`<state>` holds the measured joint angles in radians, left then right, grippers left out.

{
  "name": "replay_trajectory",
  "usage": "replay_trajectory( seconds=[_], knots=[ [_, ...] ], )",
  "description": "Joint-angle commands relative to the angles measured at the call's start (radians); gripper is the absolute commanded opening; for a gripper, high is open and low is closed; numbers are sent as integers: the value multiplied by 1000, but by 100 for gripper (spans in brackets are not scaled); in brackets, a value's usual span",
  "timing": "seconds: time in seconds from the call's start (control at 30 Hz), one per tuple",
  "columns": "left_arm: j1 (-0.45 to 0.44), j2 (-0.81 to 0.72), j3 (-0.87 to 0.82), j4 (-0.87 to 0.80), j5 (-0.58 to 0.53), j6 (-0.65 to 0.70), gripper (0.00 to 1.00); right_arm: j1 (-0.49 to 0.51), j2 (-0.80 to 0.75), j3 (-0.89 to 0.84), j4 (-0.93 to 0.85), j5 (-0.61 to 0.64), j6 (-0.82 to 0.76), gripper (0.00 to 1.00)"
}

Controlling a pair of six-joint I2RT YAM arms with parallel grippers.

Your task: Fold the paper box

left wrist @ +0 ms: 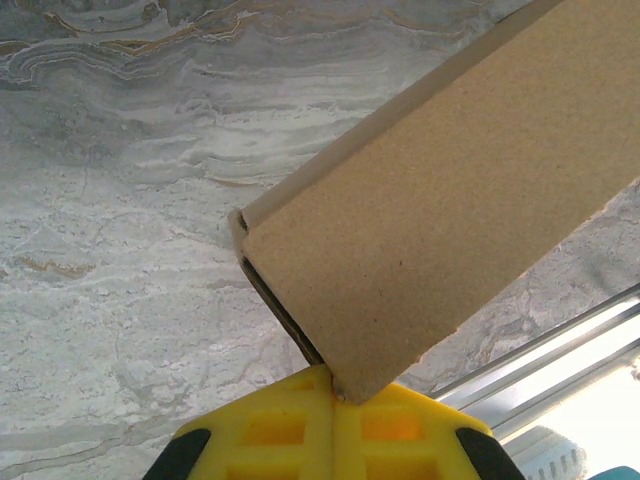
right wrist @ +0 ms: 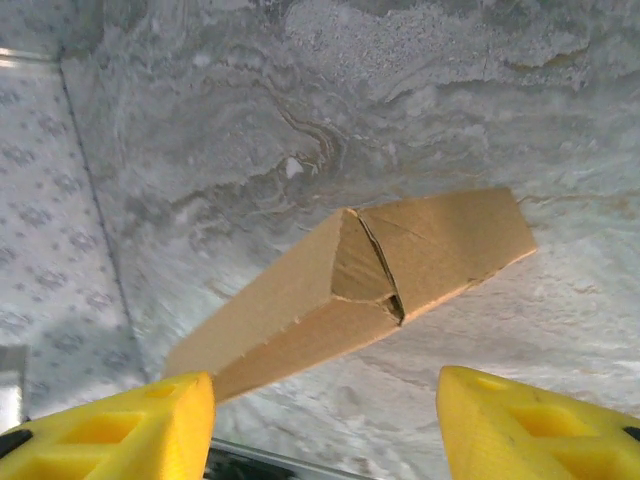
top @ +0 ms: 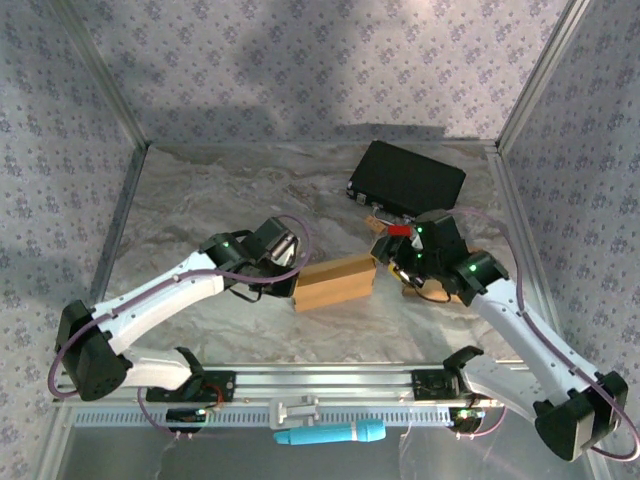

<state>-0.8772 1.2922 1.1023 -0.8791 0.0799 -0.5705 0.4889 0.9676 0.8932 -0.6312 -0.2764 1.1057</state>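
White arms (top: 160, 295), black joints, purple cables (top: 309, 240), yellow fingers (right wrist: 190, 400).

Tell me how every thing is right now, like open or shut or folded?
paper box: folded into a long tube, end flaps partly tucked, a gap showing.
left end effector: shut on the paper box's corner.
right end effector: open, not touching the paper box.
black case: lying flat, looks shut.
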Motion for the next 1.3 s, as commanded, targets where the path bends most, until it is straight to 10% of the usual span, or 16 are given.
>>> replay_trajectory(
  seconds=[0.0,0.43,0.87,1.27],
  knots=[
    [-13,26,1,-24,-18,-17,0,-21,23,-16,55,-84,224,62],
    [-17,22,11,-32,-23,-32,0,-41,88,-135,112,-168,323,60],
    [5,-116,89,-3,-4,-188,51,-64,89,-206,55,-177,292,52],
    [180,-124,-86,195,209,-328,46,-72,103,-196,39,-181,285,51]
  ],
)
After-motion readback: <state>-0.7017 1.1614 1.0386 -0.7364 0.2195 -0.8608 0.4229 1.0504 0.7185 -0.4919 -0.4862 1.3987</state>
